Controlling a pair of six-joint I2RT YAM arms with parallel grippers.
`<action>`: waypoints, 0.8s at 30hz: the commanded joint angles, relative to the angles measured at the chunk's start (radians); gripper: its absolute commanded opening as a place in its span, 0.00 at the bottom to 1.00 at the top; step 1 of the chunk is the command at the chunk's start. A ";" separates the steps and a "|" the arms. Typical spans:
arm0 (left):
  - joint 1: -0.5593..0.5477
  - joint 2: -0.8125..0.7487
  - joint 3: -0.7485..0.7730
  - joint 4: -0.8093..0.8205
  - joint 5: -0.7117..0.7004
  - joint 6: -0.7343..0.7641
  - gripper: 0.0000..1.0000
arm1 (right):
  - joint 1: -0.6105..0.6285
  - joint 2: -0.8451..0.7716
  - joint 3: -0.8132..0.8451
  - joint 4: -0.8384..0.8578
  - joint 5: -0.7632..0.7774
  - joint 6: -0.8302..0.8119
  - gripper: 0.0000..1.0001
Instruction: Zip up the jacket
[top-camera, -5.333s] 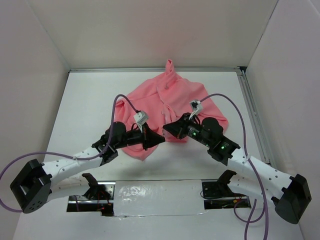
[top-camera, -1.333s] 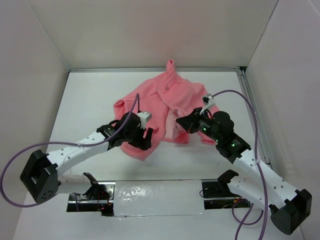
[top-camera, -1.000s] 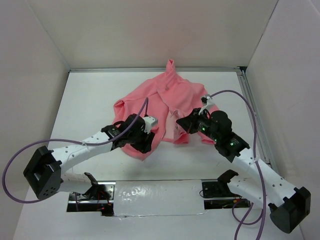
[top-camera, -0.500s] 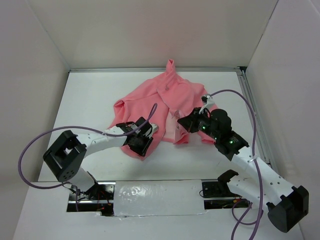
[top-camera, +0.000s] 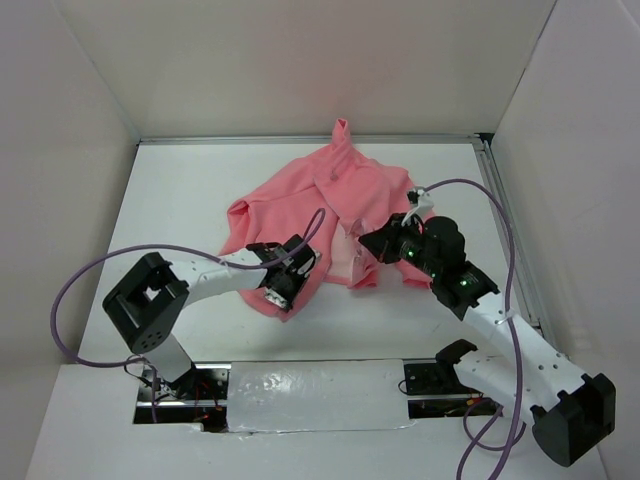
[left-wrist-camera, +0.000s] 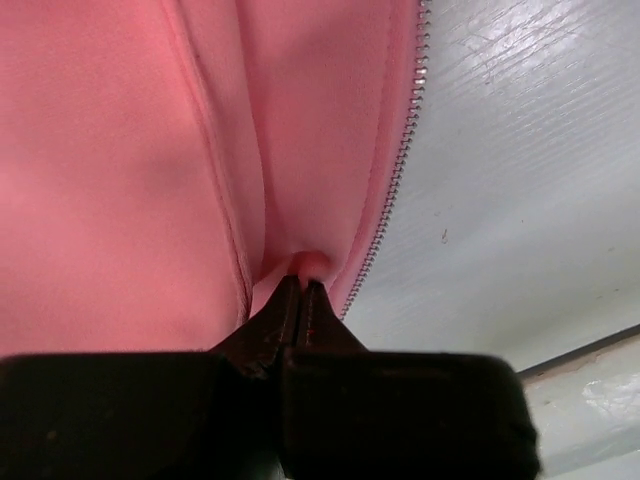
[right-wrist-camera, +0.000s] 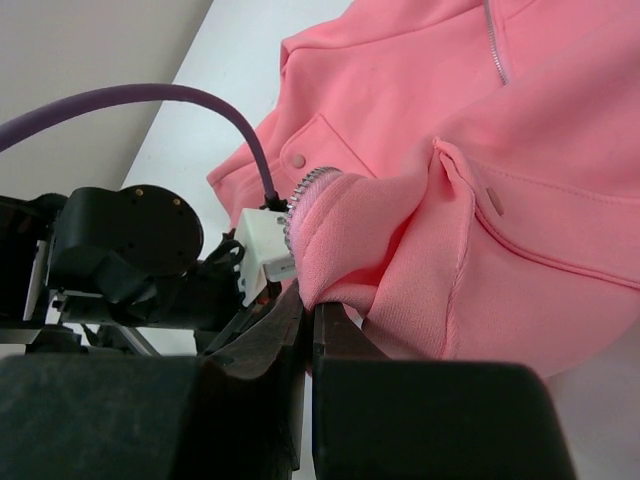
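The salmon-pink jacket (top-camera: 335, 195) lies crumpled on the white table, hood toward the far wall. My left gripper (top-camera: 287, 283) is shut on a fold of the jacket's near hem; in the left wrist view (left-wrist-camera: 301, 285) the pinched fabric (left-wrist-camera: 310, 262) sits beside a line of zipper teeth (left-wrist-camera: 400, 170). My right gripper (top-camera: 368, 243) is shut on the other front edge, lifted a little; in the right wrist view (right-wrist-camera: 309, 305) the held fold (right-wrist-camera: 350, 230) shows zipper teeth (right-wrist-camera: 305, 185) at its top.
White walls enclose the table on three sides. A metal rail (top-camera: 505, 225) runs along the right edge. Purple cables (top-camera: 110, 262) loop from both arms. The table's near edge holds a taped strip (top-camera: 315, 385).
My left arm has moved left, back and down, its gripper now at the jacket's near hem and shut on it. My right gripper has stayed on its fold, lowering slightly.
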 joint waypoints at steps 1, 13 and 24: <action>-0.008 -0.064 0.058 -0.023 -0.055 -0.049 0.00 | -0.012 -0.035 -0.008 0.024 -0.016 0.008 0.00; 0.009 -0.469 0.058 0.354 0.091 -0.218 0.00 | -0.016 -0.047 -0.031 0.157 -0.172 0.043 0.00; 0.007 -0.616 -0.108 0.608 0.014 -0.451 0.00 | -0.024 0.010 -0.118 0.337 -0.280 0.199 0.00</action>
